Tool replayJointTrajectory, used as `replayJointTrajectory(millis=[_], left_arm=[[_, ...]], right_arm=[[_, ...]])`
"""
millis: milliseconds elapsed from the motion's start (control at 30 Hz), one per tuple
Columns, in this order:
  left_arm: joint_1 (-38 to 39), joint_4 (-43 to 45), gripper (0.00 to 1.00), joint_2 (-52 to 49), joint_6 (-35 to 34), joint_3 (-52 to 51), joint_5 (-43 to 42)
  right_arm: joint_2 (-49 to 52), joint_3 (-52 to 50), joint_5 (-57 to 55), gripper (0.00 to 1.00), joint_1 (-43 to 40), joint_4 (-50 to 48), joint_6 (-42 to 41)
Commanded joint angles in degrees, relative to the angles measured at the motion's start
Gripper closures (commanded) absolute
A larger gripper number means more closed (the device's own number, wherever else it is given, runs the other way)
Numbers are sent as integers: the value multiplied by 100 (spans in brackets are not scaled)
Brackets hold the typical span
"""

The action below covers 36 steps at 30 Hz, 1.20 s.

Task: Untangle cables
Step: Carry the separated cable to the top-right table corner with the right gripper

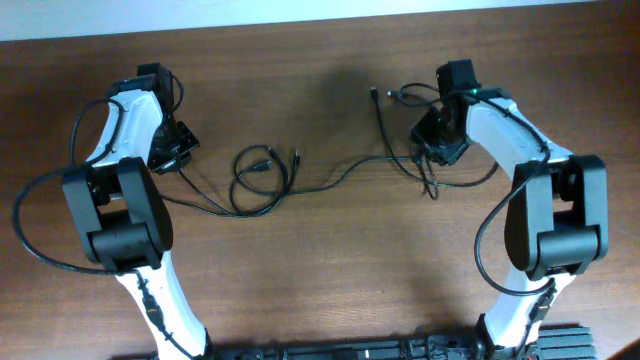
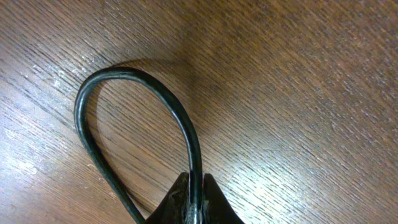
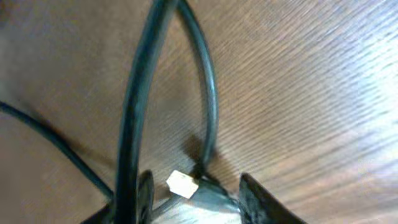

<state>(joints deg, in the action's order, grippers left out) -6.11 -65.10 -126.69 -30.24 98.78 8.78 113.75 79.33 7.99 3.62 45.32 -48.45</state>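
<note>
Thin black cables (image 1: 262, 172) lie in a loose coil mid-table, and one strand runs right toward my right gripper (image 1: 438, 150). Another cable end with a plug (image 1: 376, 93) lies at the upper right. My left gripper (image 1: 175, 152) is low at the left end; in the left wrist view its jaws (image 2: 196, 200) are shut on a cable (image 2: 124, 73) that loops forward over the wood. In the right wrist view my right gripper (image 3: 198, 194) has a silvery plug (image 3: 211, 199) with a white tag (image 3: 182, 184) between its open fingers. A second cable strand (image 3: 140, 93) passes outside the left finger.
The table is brown wood (image 1: 330, 280). Thicker black wires of the arms loop at the left (image 1: 30, 235) and right (image 1: 485, 240). The arm bases stand at the front edge on both sides.
</note>
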Motion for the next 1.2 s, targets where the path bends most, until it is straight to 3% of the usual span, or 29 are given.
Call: replayJointTrajectory(millis=[0, 167, 200, 367, 400, 433, 467, 500, 533, 600, 667, 700, 800, 867, 1033, 1167], left_arm=[[11, -11, 92, -70, -35, -46, -22], [11, -9, 92, -70, -35, -46, -22], [11, -9, 92, -70, -35, -46, -24], [11, -9, 91, -70, -35, -46, -26], [11, -13, 91, -70, -35, -46, -26], [11, -31, 91, -70, -35, -46, -24], [11, -48, 91, -70, -35, -46, -24], [11, -55, 91, -70, -35, -46, -24], [11, -50, 91, -70, -35, -46, -24], [11, -52, 90, -70, -35, -46, -24], [11, -55, 84, -70, -33, -46, -22], [11, -55, 79, -70, -33, -46, -22], [11, -52, 78, -70, -35, -46, -24], [11, -52, 77, -70, -35, -46, -26], [11, -48, 77, -70, -35, -46, -315], [11, -33, 77, -70, -35, -46, -350]], right_arm=[[-35, 625, -79, 53, -4, 1051, 184], [-11, 501, -107, 23, 240, 1423, 3381], [24, 404, -116, 23, 286, 1357, 3818], [26, -208, -328, 23, 678, 852, 4371], [31, -402, -702, 26, 730, 590, 4315], [31, -555, -931, 36, 741, 424, 4144], [31, -632, -1021, 57, 732, 348, 4135], [31, -625, -1034, 92, 706, 297, 4131], [28, -538, -1014, 96, 645, 291, 3993], [-9, -190, -1005, 96, 503, 509, 3915], [-216, 492, -1001, 96, 223, 942, 3893], [-387, 955, -1001, 96, 37, 1174, 3895], [-649, 2457, -1353, 96, -675, 1495, 4107], [-647, 2750, -1884, 96, -1268, 885, 4623], [-55, 2726, -1893, 96, -2218, -686, 5923], [1097, 2719, -1661, 96, -2509, -2166, 8172]])
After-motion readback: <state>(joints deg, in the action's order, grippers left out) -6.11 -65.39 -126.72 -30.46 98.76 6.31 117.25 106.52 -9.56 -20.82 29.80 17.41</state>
